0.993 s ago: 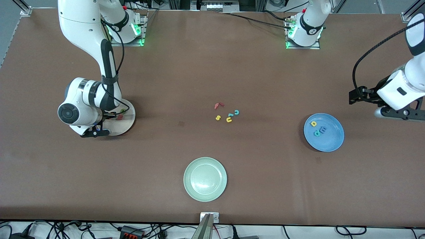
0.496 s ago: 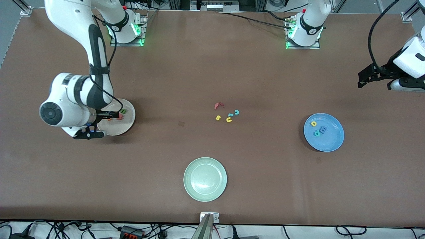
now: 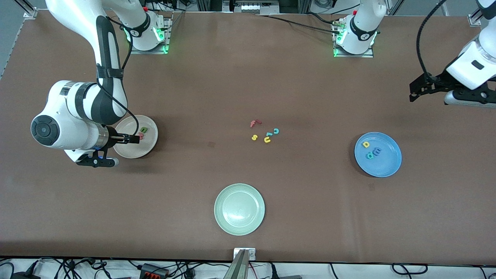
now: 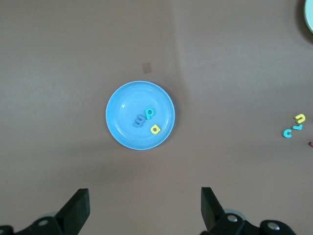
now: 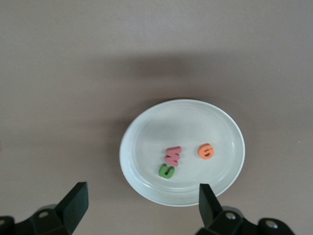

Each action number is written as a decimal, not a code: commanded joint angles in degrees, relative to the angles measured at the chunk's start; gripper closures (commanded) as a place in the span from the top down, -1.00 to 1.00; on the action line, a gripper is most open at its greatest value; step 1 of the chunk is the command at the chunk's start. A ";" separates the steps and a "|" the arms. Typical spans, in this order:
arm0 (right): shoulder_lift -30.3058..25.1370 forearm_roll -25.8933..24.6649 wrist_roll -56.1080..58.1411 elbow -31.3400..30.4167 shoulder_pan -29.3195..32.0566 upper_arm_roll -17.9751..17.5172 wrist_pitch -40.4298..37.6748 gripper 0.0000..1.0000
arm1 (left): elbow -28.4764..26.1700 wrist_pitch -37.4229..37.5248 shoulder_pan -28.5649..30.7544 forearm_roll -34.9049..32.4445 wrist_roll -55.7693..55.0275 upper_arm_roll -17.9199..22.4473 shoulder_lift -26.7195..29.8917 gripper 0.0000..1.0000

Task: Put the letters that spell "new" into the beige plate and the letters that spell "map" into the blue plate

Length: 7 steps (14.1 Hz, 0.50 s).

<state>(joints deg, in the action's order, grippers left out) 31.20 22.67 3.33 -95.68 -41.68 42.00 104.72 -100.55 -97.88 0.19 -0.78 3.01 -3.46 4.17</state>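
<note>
The beige plate (image 3: pixel 150 142) lies toward the right arm's end of the table. In it lie the green n (image 5: pixel 167 171), the red-pink w (image 5: pixel 173 155) and the orange e (image 5: pixel 206 151). My right gripper (image 3: pixel 130 138) hangs open and empty above the plate's edge (image 5: pixel 146 125). The blue plate (image 3: pixel 385 166) lies toward the left arm's end and holds the yellow a (image 4: pixel 155 129), the blue m (image 4: pixel 139 120) and the teal p (image 4: pixel 149 113). My left gripper (image 3: pixel 414 92) is open, high up and off to the side of the blue plate (image 4: pixel 122 105), holding nothing.
A pale green plate (image 3: pixel 239 209) sits near the front edge at mid-table. Loose letters lie in a cluster at the table's middle: a red f (image 3: pixel 254 123), a yellow s (image 3: pixel 254 137), a teal c (image 3: pixel 276 131), a teal l (image 3: pixel 268 134) and a yellow u (image 3: pixel 267 140).
My right gripper has opened, left the red-pink w in the beige plate and drawn back toward the right arm's end. My left gripper has risen away from beside the blue plate.
</note>
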 commanded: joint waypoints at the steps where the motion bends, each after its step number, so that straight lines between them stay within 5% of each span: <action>1: -2.35 -1.56 -4.55 3.39 8.59 -9.87 -1.10 1.00 | 1.23 0.76 -0.02 0.70 1.04 -0.24 0.32 1.00; 3: -5.43 -8.30 -8.15 3.74 14.58 -18.32 -0.93 1.00 | 1.24 1.11 -0.02 0.70 1.04 -0.24 0.32 1.00; 7: -12.63 -17.47 -11.16 6.38 24.78 -29.24 -2.07 1.00 | 1.24 1.29 -0.11 0.70 1.04 -0.24 0.32 1.00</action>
<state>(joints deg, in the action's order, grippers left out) 24.02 8.36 -6.57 -89.20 -22.42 18.04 104.41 -100.04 -97.71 0.01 -0.78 3.01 -3.75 4.17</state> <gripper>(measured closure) 0.000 0.000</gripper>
